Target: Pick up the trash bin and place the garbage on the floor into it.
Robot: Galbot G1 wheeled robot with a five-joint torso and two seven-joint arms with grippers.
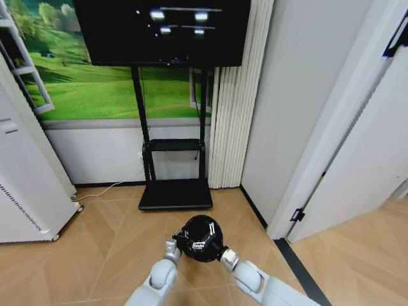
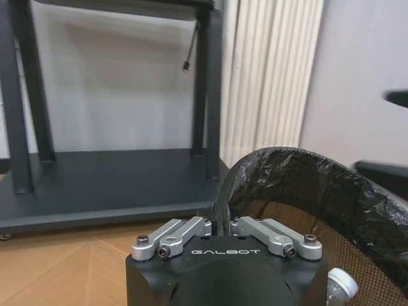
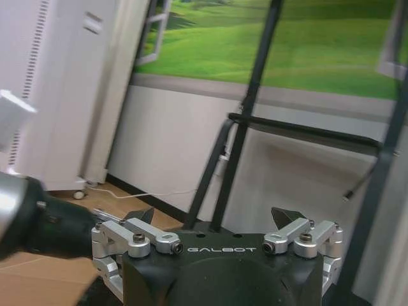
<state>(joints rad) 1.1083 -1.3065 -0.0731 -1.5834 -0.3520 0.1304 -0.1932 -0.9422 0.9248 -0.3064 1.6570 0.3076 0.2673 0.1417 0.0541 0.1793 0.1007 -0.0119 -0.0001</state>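
The trash bin [image 1: 201, 231], small, round and black with a black bag liner, sits just in front of me above the wooden floor. In the left wrist view its mesh wall and bag-covered rim [image 2: 299, 185] rise right beyond the fingers. My left gripper [image 1: 179, 241] [image 2: 223, 220] is shut on the bin's left rim. My right gripper [image 1: 204, 245] [image 3: 215, 217] is at the bin's right side, over its mouth, with its jaws spread wide and nothing between them. A clear bottle with a white cap is inside the bin.
A black TV stand [image 1: 175, 193] with a low base plate stands just beyond the bin. A tall white perforated appliance [image 1: 25, 191] is at the left, with a white cable [image 1: 108, 188] on the floor. A white door frame [image 1: 319, 178] closes off the right.
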